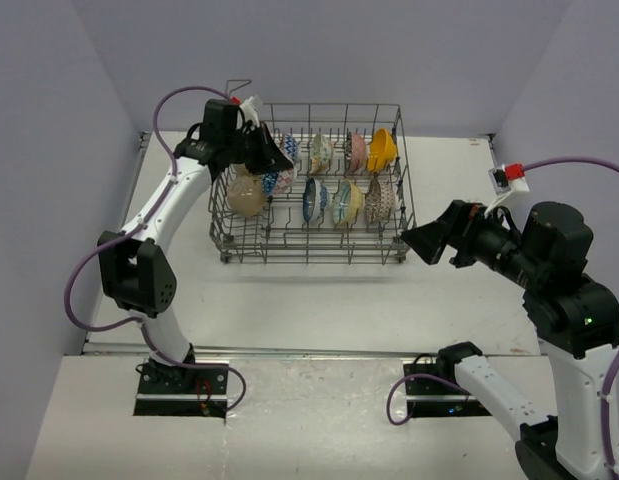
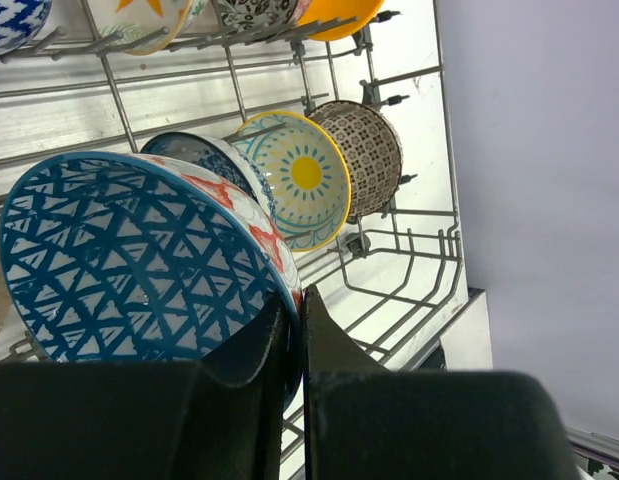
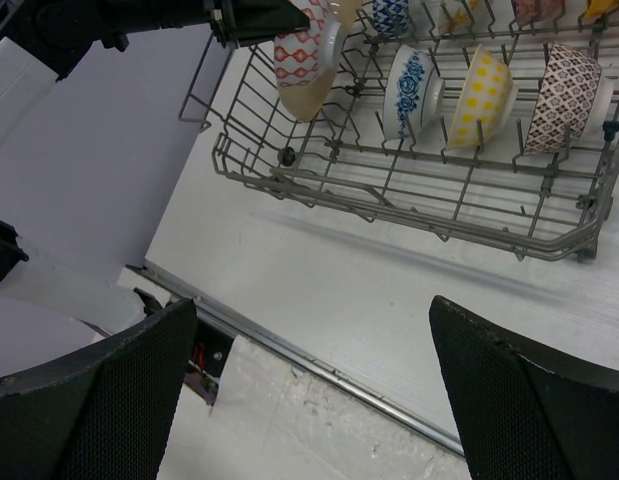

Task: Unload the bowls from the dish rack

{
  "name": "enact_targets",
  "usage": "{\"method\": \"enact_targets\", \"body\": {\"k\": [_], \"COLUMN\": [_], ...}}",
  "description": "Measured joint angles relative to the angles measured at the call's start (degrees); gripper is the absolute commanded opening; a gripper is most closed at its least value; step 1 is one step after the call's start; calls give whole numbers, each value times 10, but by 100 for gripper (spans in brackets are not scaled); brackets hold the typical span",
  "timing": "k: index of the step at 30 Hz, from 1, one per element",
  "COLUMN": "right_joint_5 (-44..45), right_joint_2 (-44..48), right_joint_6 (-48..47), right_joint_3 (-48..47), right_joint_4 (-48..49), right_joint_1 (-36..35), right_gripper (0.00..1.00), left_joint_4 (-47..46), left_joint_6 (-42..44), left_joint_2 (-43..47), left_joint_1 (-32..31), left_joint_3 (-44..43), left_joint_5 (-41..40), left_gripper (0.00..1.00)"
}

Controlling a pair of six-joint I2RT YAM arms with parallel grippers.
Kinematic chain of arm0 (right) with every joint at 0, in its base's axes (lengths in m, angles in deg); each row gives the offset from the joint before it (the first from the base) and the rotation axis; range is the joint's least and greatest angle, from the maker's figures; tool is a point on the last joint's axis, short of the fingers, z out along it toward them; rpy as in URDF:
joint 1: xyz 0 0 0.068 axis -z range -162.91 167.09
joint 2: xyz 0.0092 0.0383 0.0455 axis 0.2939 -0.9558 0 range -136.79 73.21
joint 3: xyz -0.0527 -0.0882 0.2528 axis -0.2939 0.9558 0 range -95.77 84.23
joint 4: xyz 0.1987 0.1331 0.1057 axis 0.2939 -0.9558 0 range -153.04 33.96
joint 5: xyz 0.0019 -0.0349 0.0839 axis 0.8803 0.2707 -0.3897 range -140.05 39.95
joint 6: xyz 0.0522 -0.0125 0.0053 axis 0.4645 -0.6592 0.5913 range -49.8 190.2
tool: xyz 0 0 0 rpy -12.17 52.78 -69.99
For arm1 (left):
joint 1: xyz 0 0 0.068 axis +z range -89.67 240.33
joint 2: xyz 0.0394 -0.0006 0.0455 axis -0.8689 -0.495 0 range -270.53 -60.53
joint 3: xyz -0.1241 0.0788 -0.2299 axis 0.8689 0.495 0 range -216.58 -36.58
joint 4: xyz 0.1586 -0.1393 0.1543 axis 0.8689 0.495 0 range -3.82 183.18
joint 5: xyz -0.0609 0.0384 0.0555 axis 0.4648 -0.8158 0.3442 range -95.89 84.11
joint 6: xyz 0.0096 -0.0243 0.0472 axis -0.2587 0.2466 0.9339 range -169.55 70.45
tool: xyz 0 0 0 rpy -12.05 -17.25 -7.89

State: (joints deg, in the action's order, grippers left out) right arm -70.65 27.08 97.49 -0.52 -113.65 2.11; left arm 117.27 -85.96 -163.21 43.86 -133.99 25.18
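The right gripper (image 1: 421, 240) is held wide open and empty, just beside the right end of the grey wire dish rack (image 1: 309, 248). At the rack's left end, a bowl (image 2: 129, 260), latticed blue inside and red outside, is clamped at its rim by the left gripper (image 2: 297, 300).

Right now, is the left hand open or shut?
Shut. In the wrist view the left hand has both fingers pinching the rim of the blue triangle-patterned bowl, with almost no gap between them.
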Motion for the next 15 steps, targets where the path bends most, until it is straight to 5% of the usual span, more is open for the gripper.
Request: {"method": "enact_targets", "body": {"k": [9, 15], "right_joint_5": [1, 1], "right_joint_2": [-29, -65], "right_joint_6": [17, 39], "right_joint_3": [-25, -59], "right_joint_4": [-3, -15], "right_joint_1": [0, 0], "right_gripper": [97, 97], "left_joint_4": [27, 98], "left_joint_6": [41, 163], "left_joint_2": [5, 19], "left_joint_1": [-11, -117], "left_joint_3": [-36, -170], "left_joint_5": [-7, -119], "left_gripper": [0, 0]}}
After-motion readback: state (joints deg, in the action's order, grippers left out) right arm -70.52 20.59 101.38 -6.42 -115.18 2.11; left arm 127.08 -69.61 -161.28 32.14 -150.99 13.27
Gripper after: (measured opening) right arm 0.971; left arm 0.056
